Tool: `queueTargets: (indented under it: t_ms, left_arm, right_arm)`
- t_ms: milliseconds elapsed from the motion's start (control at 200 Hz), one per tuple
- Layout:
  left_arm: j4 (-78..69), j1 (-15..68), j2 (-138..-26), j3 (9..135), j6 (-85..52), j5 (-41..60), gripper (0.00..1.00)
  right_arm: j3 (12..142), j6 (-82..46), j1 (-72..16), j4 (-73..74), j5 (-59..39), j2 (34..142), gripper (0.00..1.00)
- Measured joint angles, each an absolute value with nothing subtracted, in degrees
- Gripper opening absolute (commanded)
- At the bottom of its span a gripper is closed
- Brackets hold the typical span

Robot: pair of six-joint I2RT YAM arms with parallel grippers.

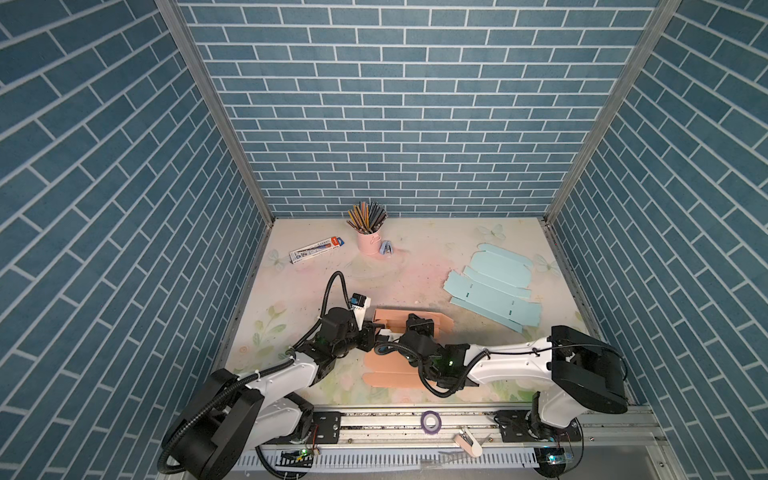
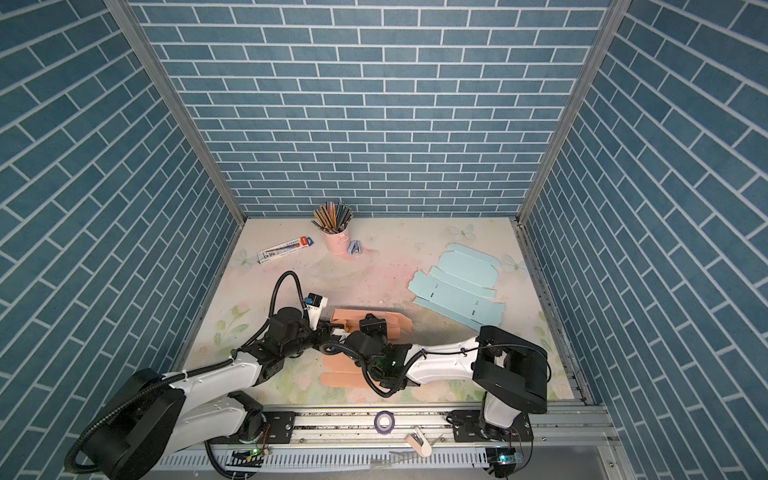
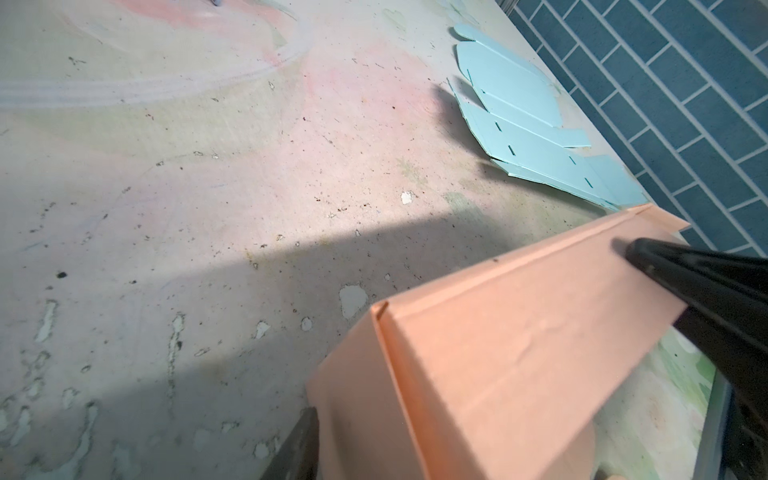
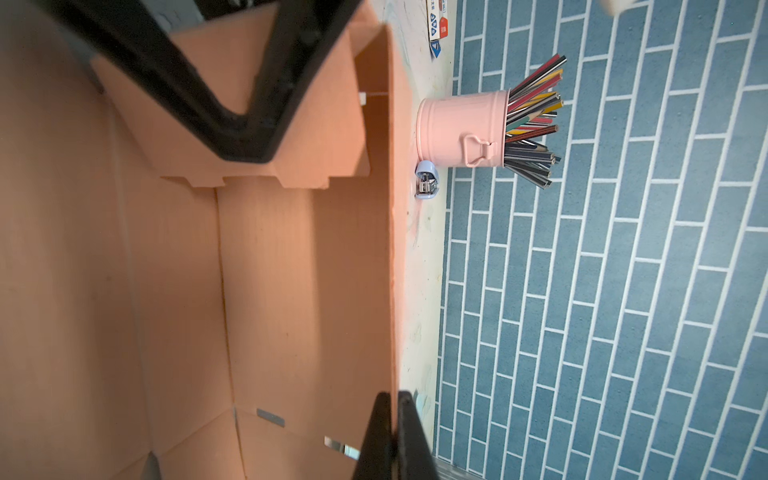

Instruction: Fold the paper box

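The orange paper box (image 1: 386, 319) sits close to the front edge of the bench (image 1: 291, 299), near the middle. Its long side runs left to right, along that edge. The left hand (image 1: 371, 332) is at the box's left end, by the end flap. Its fingers are apart, but I cannot tell if they are closing. The right hand (image 4: 394, 419) is pinched tight on the far long wall. The flap is nearest the left hand, so I think that hand should fold it.
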State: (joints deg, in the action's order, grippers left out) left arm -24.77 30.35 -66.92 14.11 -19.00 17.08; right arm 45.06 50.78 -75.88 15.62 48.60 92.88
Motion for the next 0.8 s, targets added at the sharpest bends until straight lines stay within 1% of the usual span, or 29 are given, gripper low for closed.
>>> queueTargets:
  t_ms: [45, 155, 275, 470, 535, 695, 800]
  left_arm:
    - [-24.9, 30.8, -66.9, 14.1, -18.8, 16.4, 0.36]
    - [-25.1, 31.8, -66.9, 14.1, -18.3, 14.0, 0.32]
    - [-25.2, 32.9, -66.9, 14.1, -18.0, 11.5, 0.27]
    - [-25.6, 34.2, -66.2, 13.6, -17.8, 8.4, 0.23]
    - [-25.6, 34.3, -65.5, 13.3, -17.7, 7.8, 0.21]
    - [-25.6, 34.5, -64.5, 13.2, -17.1, 6.8, 0.19]
    - [-25.6, 34.5, -64.1, 13.2, -16.8, 6.5, 0.19]
  right_arm:
    - [45.3, 50.8, -76.1, 15.5, 48.7, 93.0, 0.00]
    - [45.3, 50.3, -76.5, 15.4, 49.6, 93.5, 0.00]
    - [45.4, 49.3, -77.0, 15.4, 50.4, 93.8, 0.07]
    - [45.9, 45.4, -78.8, 12.7, 49.8, 93.7, 0.25]
    - [46.4, 42.2, -79.4, 10.3, 48.6, 92.9, 0.34]
    - [48.2, 31.6, -80.0, 1.9, 43.8, 86.7, 0.51]
    - [49.1, 24.0, -80.0, -2.4, 39.6, 80.7, 0.59]
